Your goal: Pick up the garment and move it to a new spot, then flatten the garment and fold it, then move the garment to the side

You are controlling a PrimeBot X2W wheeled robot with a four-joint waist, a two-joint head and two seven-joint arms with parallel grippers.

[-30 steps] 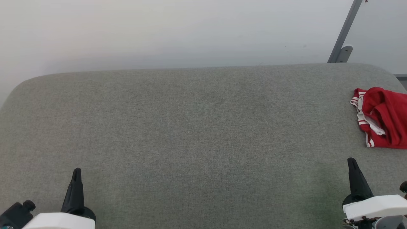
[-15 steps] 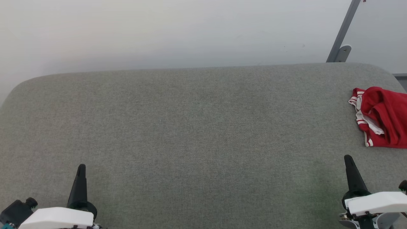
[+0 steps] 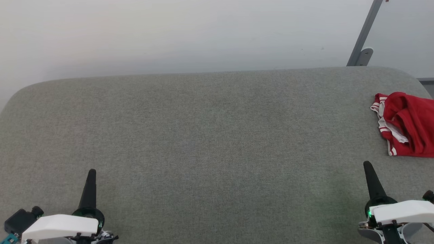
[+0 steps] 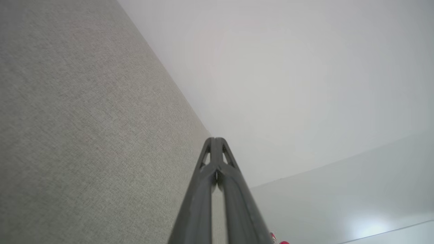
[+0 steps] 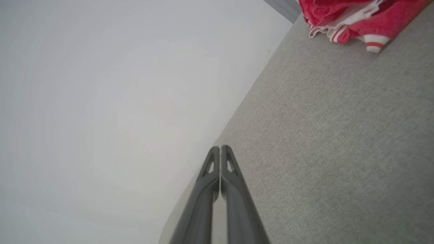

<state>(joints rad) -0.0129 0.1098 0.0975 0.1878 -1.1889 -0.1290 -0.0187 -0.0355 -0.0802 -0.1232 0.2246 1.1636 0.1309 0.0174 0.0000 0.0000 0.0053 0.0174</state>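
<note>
A big gray table (image 3: 210,135) with a soft cloth top fills most of the head view. Its far corners are round. Behind it, on the far side, is a plain pale wall (image 3: 169,34).

The shirt (image 3: 407,122) lies on the table at the right edge, a bit to the far side. It is red, with white parts and red-and-white stripes on the trim. It is all bunched up in a heap, and no letters show on it. The edge of the view cuts off its right part. In the right wrist view one striped end of it sticks out onto the gray cloth.

A thin gray post (image 3: 364,32) leans up by the far right corner of the table. A small gray plate (image 3: 365,56) sits at its foot.

The right gripper (image 3: 368,166) is at the near right. It points to the far side. Its two dark fingers are pressed tight together with nothing between them. It is near the shirt but not touching it. The shirt is farther away and more to the right.

The left gripper (image 3: 91,173) is at the near left, well apart from the shirt. Its fingers are pressed together too, and it holds nothing.

Each gripper has a white cover just behind it.
</note>
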